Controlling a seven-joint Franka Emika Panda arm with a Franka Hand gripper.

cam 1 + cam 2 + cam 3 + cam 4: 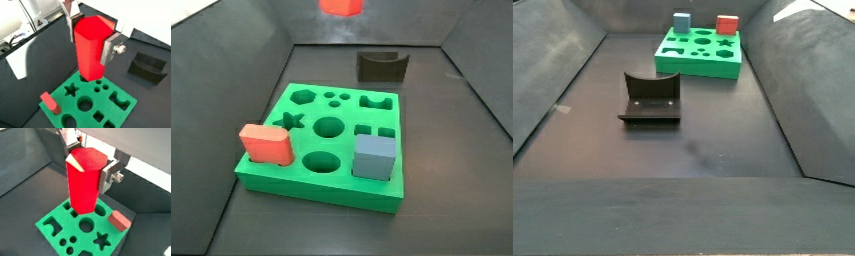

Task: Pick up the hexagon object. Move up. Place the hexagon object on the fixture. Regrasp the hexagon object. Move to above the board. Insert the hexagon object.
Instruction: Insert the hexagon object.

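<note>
The hexagon object [89, 47] is a bright red prism hanging upright, with my gripper [90, 40] shut on its upper end. Both wrist views show silver fingers [107, 178] pressing its sides. Its lower end hangs above the middle of the green board [107, 112], near the central round hole, and hides the board beneath it. In a side view only the peg's lower tip [339, 6] shows at the top edge, high over the board [338, 150]; the gripper is out of that view. The dark fixture [381, 66] stands behind the board with its notch bare.
A salmon-pink block [267, 143] and a blue cube [374, 157] stand in holes along the board's near edge. The hexagon hole [302, 97] sits at a far corner. Dark sloping walls [560, 70] enclose the floor; the fixture [651, 98] stands apart from the board [700, 55].
</note>
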